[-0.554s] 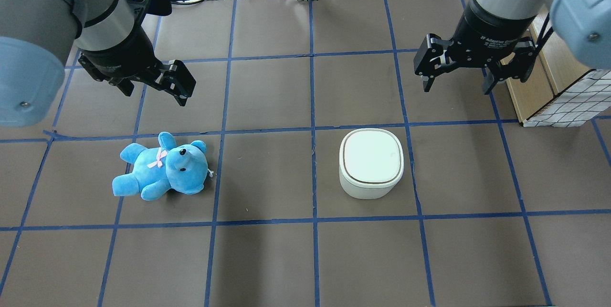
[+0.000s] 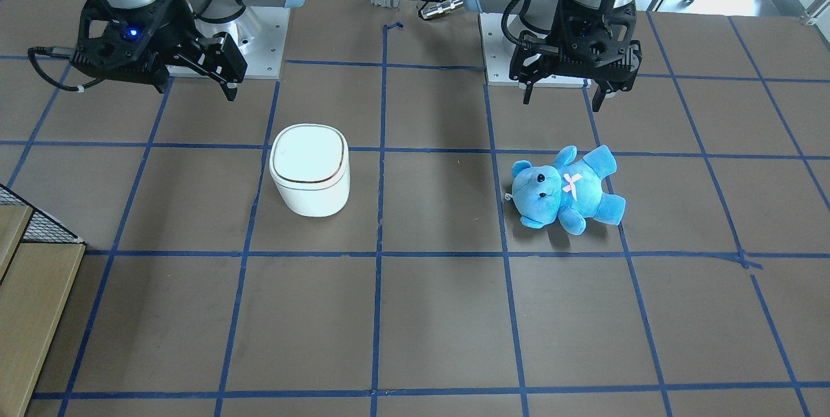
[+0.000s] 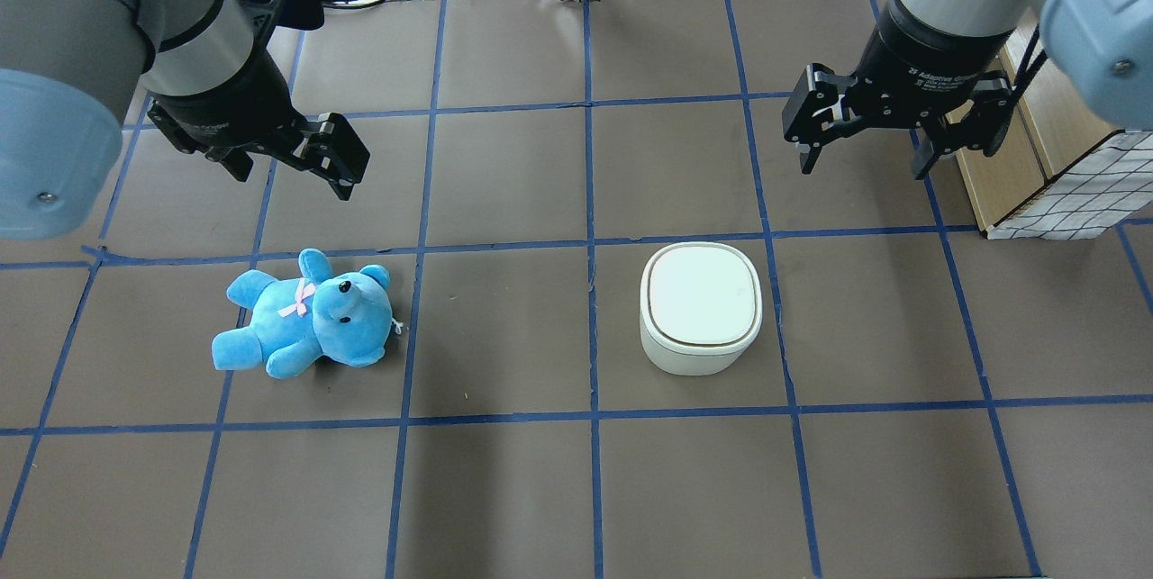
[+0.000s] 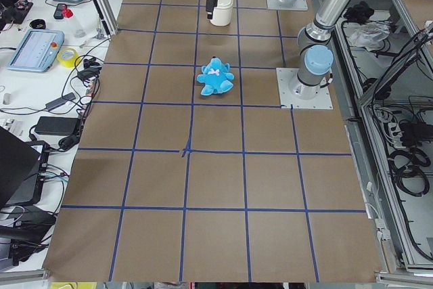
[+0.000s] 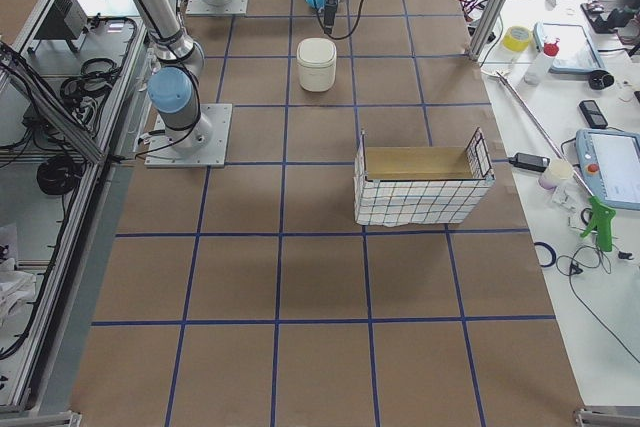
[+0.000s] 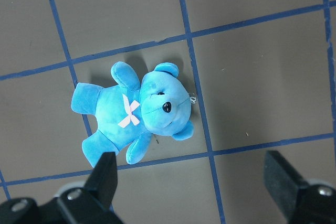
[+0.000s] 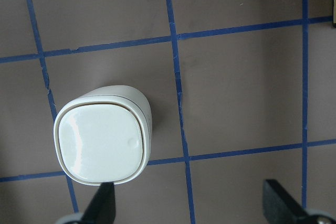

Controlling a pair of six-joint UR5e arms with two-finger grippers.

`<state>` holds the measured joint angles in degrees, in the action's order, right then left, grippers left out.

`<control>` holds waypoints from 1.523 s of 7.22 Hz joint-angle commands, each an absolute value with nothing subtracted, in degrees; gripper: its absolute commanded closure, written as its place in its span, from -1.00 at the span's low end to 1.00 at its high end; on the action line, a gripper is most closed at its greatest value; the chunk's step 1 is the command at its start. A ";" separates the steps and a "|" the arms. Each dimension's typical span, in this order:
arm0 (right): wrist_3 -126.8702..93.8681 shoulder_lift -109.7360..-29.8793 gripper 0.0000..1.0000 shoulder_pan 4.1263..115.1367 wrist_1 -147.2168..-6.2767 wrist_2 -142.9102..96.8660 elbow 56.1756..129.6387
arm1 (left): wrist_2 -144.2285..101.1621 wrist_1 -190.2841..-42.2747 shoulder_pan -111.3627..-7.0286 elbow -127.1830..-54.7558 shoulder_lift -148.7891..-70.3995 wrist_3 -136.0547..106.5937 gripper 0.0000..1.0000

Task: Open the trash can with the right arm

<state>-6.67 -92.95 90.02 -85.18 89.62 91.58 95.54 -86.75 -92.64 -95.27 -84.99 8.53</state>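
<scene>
Brown table point(image 3: 504, 489) held the white bin point(image 3: 701, 307) on its right half, lid shut. Right gripper point(image 3: 862, 163) hung high and off to one side of it, not touching, fingers spread wide. Left gripper point(image 3: 294, 181) hung spread too, up near the teddy point(image 3: 306, 313).

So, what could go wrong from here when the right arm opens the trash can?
1. The trash can stands loose with its lid shut; a sideways push may slide or tip it.
2. The right pincer is open and off to the side of the can, so a finger may hit the rim, not the lid.
3. The wire basket is close beside that arm.
</scene>
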 commanded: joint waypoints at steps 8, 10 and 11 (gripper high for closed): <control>-6.86 -93.08 -1.00 90.09 -83.14 90.00 91.58 | 95.54 -86.75 -92.64 -95.27 -84.99 8.53 -1.00; -6.86 -93.08 -1.00 90.09 -82.97 90.00 91.58 | 95.54 -86.75 -92.64 -95.27 -84.99 8.53 -1.00; -6.94 -92.99 -1.00 90.09 -82.97 89.91 91.58 | 95.54 -86.75 -92.64 -95.27 -84.99 8.53 -1.00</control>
